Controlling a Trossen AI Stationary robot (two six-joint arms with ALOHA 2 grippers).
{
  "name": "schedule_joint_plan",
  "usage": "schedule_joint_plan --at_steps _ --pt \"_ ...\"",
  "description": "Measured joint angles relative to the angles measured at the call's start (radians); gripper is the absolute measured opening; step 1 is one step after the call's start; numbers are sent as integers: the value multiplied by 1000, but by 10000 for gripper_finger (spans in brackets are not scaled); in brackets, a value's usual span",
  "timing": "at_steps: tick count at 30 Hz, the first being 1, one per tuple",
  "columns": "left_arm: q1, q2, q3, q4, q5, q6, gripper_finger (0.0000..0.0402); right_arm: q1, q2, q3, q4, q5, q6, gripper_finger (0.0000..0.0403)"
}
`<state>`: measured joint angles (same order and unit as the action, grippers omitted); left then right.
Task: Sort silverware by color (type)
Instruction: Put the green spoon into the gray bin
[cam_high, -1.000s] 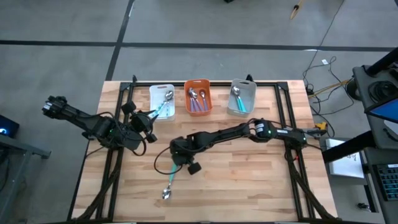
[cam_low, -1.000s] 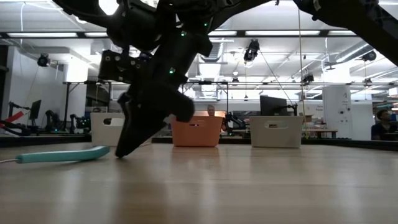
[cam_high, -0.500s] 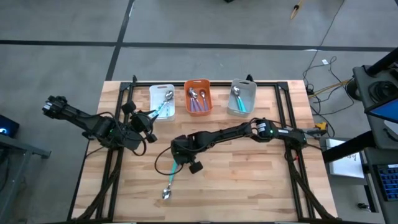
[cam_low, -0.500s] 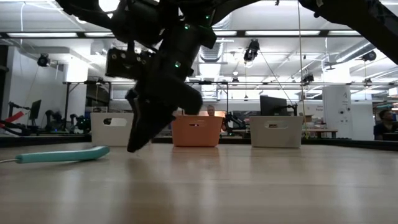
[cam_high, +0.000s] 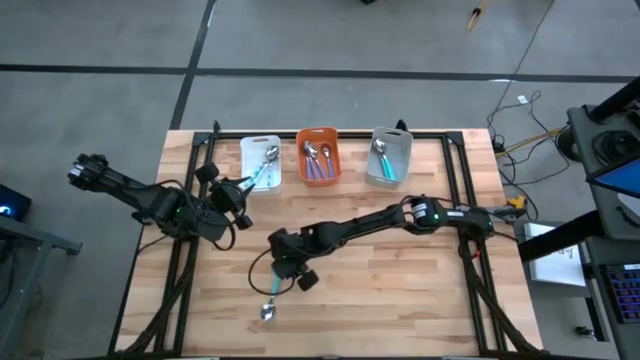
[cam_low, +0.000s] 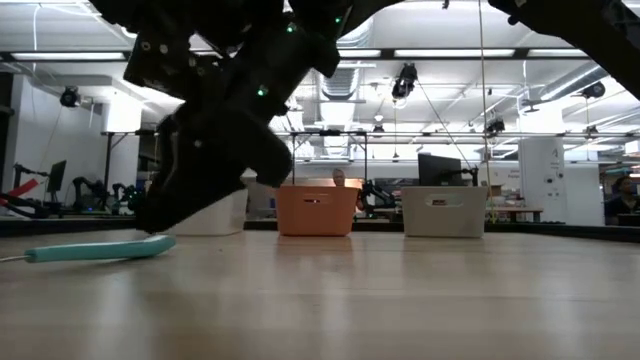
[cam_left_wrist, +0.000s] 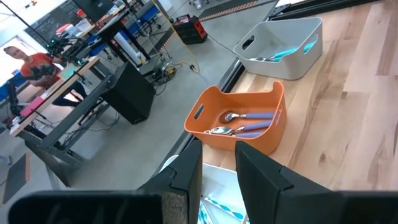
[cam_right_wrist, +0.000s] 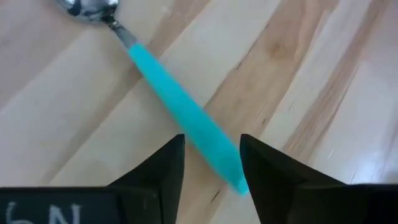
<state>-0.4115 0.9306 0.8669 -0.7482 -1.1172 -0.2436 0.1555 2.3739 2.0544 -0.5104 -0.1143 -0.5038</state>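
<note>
Teal spoon: flat on the table's near part, bowl at 6 o'clock.
Right gripper: fingers apart, straddling the handle, not gripping.
Left gripper: 10 o'clock of the spoon, fingers narrowly parted, empty.
Bins: far edge, spoons inside.

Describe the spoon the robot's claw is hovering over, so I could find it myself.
Start at the wooden table and skip the three bins along its far edge. On the bare boards near the front, under the right gripper, lies a single spoon with a shiny metal bowl and a teal handle. It is the only spoon lying loose on the wood; the others sit in bins.
</note>
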Motion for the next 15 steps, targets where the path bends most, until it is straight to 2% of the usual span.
schedule_joint_plan --at_steps 6,10,15 --pt "0 1 0 0 0 5 78 -19 21 -3 79 -77 -34 149" --pt "1 8 -2 0 0 8 78 -38 63 -3 121 -86 3 148" --pt "4 18 -2 0 -11 12 78 -49 108 2 152 -151 80 148"
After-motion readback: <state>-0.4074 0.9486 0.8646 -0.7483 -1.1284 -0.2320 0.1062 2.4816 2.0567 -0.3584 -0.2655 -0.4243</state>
